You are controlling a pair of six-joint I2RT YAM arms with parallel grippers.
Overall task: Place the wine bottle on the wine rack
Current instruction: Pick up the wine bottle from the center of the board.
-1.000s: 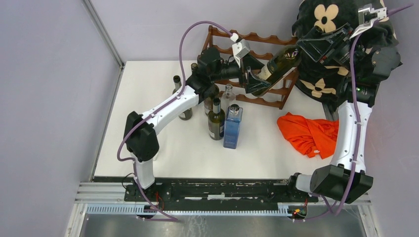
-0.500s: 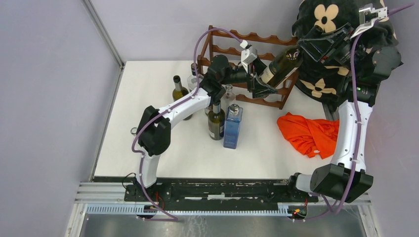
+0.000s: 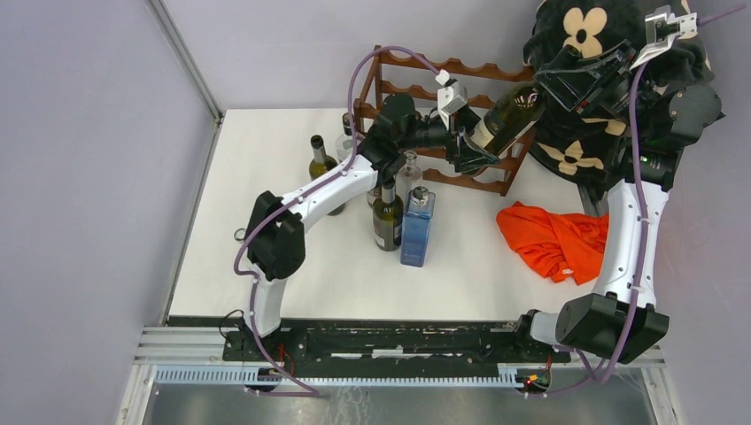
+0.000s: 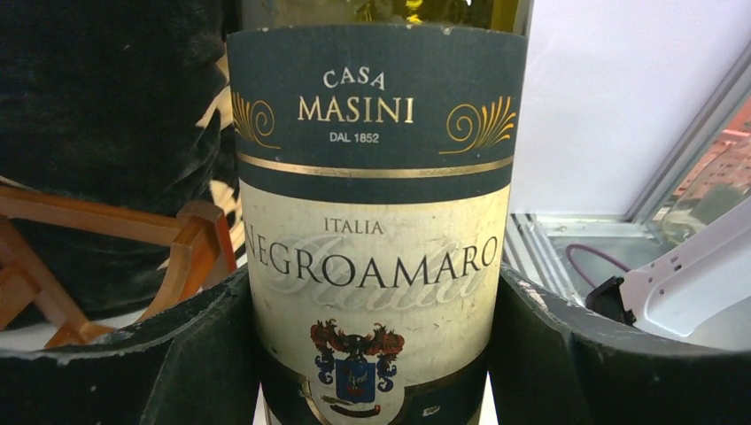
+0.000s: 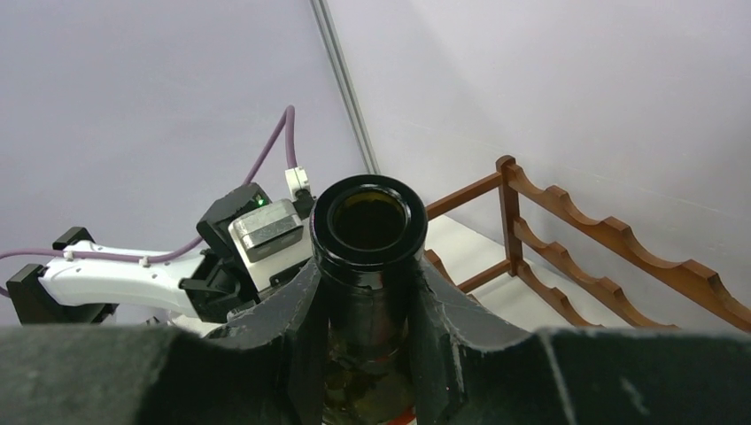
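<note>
The wine bottle [image 3: 507, 108] is dark green with a cream and navy label. It hangs tilted in the air just in front of the reddish-brown wine rack [image 3: 478, 69] at the back of the table. My left gripper [image 3: 469, 146] is shut on its labelled body [image 4: 376, 177], one finger on each side, at the lower end. My right gripper [image 3: 553, 84] is shut on the neck [image 5: 369, 217], just below the open mouth. Rack rails show in the left wrist view [image 4: 190, 239] and the right wrist view [image 5: 620, 239]. The rack slots that show are empty.
Several upright bottles [image 3: 387, 217] and a blue square bottle [image 3: 417, 226] stand left of and in front of the rack. An orange cloth [image 3: 553, 239] lies at the right. A black bag with cream flowers [image 3: 584, 53] sits behind my right arm, beside the rack.
My left arm has moved slightly back and to the right, its elbow swinging right. The bottle has shifted slightly right and closer to the rack. My left gripper has closed on the bottle; my right grip is unchanged.
</note>
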